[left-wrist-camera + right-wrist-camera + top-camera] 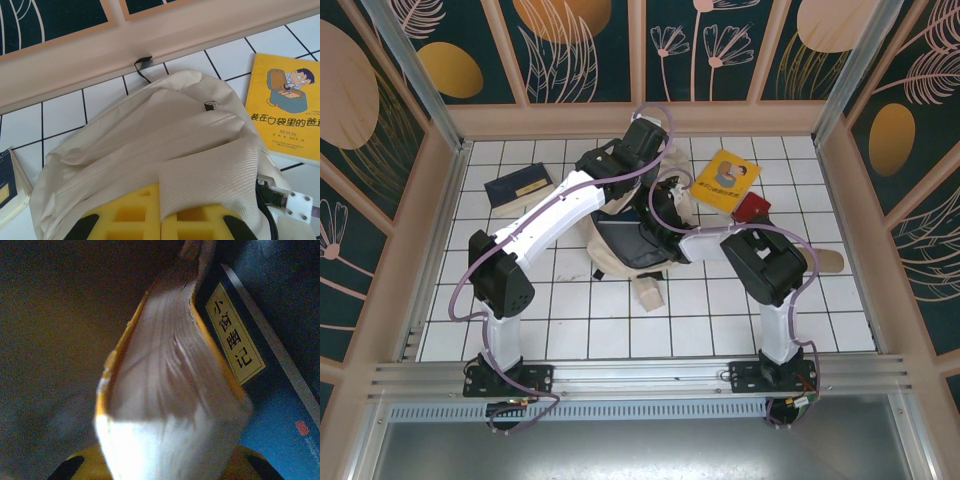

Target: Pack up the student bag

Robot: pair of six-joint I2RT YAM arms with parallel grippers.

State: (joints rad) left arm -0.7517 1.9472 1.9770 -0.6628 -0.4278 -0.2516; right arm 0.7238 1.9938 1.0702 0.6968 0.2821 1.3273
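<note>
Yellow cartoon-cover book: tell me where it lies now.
In the top external view the yellow cartoon-cover book lies flat on the white tiled table, right of the beige fabric backpack, just behind a dark red object.

The white tiled bench (570,330) is carrying the student bag (160,130), a yellow book (725,178), a navy book (517,185) and a red item (752,207).

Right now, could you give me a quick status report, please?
Left gripper shut on student bag fabric. Right gripper shut on thick book, seemingly inside bag. Blue book beside it; yellow picture book unpacked.
</note>
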